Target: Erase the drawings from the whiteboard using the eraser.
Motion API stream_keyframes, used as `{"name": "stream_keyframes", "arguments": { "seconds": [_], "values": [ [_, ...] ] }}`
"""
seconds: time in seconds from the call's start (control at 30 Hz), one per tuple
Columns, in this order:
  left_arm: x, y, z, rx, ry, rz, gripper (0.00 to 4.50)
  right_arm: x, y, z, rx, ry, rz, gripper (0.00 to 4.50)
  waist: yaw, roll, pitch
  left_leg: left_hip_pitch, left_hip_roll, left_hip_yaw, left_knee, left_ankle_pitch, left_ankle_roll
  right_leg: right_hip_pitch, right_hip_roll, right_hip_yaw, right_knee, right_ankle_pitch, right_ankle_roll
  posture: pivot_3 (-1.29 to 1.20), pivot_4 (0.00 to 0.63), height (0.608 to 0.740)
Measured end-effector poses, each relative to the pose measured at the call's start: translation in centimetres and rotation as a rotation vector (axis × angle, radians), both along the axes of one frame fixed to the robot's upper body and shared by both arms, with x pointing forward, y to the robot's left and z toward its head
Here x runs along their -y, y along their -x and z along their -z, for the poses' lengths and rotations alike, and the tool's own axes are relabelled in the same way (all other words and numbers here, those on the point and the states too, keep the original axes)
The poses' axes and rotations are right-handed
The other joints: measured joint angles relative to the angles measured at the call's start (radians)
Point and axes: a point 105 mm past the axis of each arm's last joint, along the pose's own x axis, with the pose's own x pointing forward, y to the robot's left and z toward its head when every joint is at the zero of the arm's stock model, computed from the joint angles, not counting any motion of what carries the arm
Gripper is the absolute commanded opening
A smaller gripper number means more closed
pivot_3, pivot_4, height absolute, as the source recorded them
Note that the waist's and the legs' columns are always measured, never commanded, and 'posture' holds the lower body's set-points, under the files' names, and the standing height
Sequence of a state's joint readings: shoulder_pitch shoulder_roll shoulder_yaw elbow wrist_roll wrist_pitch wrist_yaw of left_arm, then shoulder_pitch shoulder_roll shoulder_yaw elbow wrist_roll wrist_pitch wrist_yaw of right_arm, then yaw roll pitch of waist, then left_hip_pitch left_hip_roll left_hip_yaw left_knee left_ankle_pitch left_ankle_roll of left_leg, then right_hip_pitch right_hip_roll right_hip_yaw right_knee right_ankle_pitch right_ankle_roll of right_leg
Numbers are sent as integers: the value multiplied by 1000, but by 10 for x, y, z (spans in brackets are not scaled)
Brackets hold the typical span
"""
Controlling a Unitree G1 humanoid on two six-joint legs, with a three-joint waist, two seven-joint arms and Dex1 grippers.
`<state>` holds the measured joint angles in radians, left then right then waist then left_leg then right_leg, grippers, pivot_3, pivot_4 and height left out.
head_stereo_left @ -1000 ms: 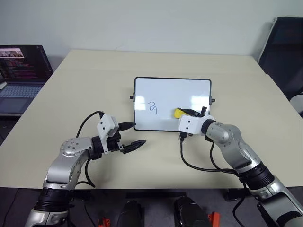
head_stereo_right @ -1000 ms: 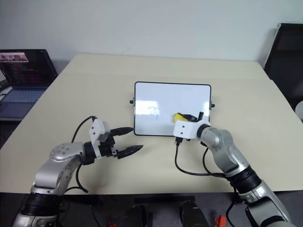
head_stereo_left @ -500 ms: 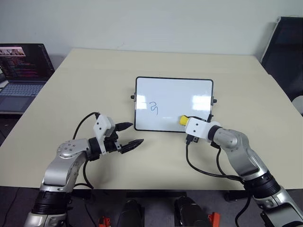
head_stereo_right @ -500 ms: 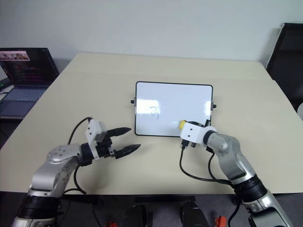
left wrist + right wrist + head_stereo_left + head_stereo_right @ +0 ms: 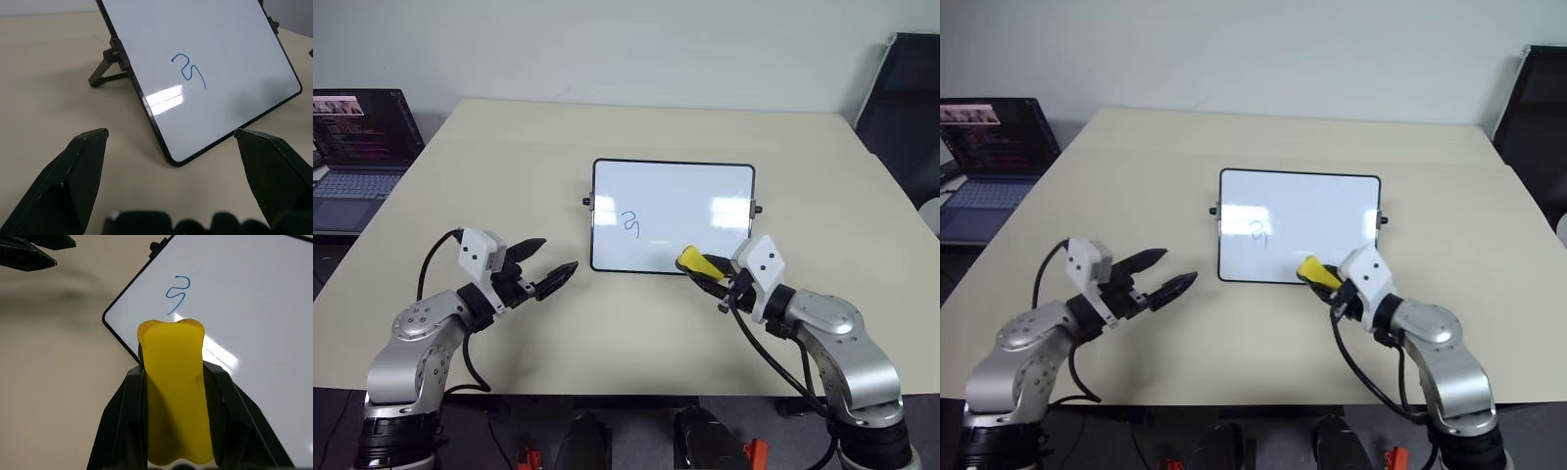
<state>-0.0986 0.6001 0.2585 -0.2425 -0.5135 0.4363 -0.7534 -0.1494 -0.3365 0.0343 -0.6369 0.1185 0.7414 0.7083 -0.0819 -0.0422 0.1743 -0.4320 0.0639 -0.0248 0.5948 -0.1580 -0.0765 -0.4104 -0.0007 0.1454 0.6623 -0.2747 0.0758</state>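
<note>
Since the small yellow rectangular eraser (image 5: 174, 396), pinched mid-length by the right gripper (image 5: 717, 277) over the propped white whiteboard's (image 5: 673, 211) near edge, bulges slightly, it is judged light and soft, while the left gripper (image 5: 546, 266) is spread empty.

Office setting: beige table (image 5: 636, 127), open laptop (image 5: 357, 147), plain wall (image 5: 626, 49).

Hidden and cut-off parts around the whiteboard (image 5: 672, 215)

The eraser (image 5: 175, 391) is clamped on both sides by the right gripper (image 5: 174, 382), so its dark underside can't be made out. The laptop (image 5: 357, 157), well apart from the whiteboard, is cropped by the frame edge. The whiteboard's far corners are cut off in the left wrist view.
</note>
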Motion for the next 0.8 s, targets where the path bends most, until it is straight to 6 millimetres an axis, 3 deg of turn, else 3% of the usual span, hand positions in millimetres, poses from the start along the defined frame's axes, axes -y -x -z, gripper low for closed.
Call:
{"name": "stream_keyframes", "arguments": {
  "seconds": [0.17,0.4,0.63,0.8],
  "values": [
    [4,2,-11,8,8,-36,4500,2,7,10,-51,-41,11,1158,-1,0,0,0,0,0,0,0,0,0,0,0,0,0,0,0,150,740],
    [13,3,-22,19,3,-47,4500,-1,1,10,-55,-54,13,1158,-1,0,0,0,0,0,0,0,0,0,0,0,-1,0,0,0,150,740],
    [16,4,-24,17,-26,-27,4500,-25,-30,-9,63,8,-14,1158,-7,0,0,0,0,0,0,0,0,-1,0,0,0,1,-1,0,150,740],
    [12,2,-14,-14,-75,0,4500,-66,-57,-30,185,106,-99,1158,-7,0,0,0,0,0,0,0,0,-1,1,0,0,1,-1,0,150,740]
  ]
}}
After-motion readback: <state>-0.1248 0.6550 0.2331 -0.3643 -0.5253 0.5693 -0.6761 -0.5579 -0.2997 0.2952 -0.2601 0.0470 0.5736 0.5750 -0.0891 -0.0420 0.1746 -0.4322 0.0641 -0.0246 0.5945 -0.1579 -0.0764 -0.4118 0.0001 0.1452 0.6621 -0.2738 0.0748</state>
